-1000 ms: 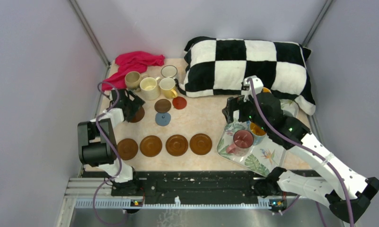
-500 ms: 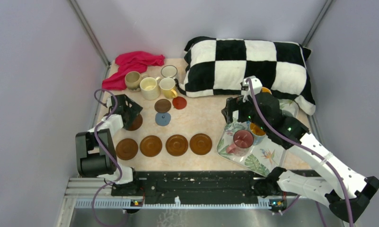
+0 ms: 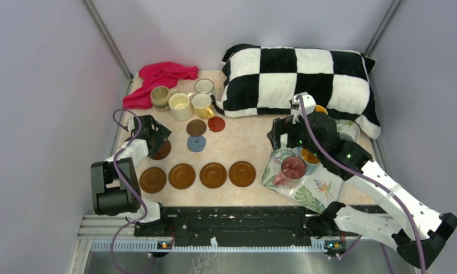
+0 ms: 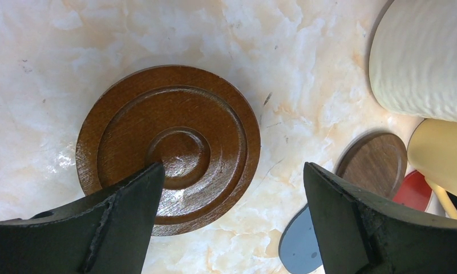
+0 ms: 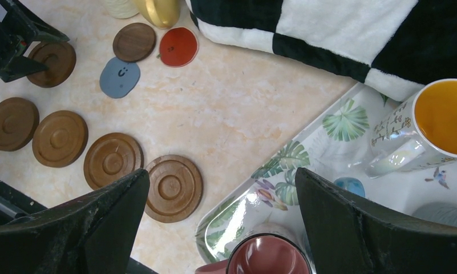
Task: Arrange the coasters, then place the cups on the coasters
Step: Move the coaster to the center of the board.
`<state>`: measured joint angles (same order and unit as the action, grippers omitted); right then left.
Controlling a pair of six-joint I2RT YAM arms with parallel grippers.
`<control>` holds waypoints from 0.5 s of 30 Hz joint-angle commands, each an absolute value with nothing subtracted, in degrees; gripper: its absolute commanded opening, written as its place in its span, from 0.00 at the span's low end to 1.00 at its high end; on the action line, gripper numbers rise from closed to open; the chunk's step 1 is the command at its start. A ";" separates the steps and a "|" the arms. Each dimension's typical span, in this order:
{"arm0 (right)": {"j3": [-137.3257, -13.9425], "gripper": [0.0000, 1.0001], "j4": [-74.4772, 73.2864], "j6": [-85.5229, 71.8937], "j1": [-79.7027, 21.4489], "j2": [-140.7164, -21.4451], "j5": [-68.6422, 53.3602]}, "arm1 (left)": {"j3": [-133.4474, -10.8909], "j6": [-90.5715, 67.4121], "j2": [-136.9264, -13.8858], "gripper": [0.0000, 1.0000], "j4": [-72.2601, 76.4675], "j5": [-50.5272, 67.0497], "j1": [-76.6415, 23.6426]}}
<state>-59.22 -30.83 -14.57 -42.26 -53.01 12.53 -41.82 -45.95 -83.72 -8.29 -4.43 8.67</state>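
Over the leaf tray (image 3: 314, 194) the right gripper (image 5: 221, 171) is wide open, empty; the left gripper (image 4: 233, 171), wide, holding nothing, has drawn toward the row of four coasters (image 3: 213, 174), the dark brown coaster (image 4: 169, 148) sliding under it; arranging continues; this coaster lies flat, rings up, round, no long axis.

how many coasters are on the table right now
8 coasters: four brown in the front row, one brown below the left end effector, plus dark brown, blue-grey and red by the mugs. The pillow may hide more.
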 commanded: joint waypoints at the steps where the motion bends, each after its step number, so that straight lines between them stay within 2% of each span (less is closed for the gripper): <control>1: -59.12 0.99 -28.65 -14.52 -42.48 -52.29 12.30 | -41.79 -45.14 -81.70 0.99 -9.68 -6.15 9.07; 15: -59.25 0.99 -28.91 -14.73 -42.52 -52.61 11.87 | -47.24 -39.84 -82.83 0.98 -8.81 -0.47 8.97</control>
<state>-59.20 -30.83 -14.59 -42.26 -53.01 12.34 -43.64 -42.85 -83.35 -10.52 -3.42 8.84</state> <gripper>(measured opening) 0.988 0.986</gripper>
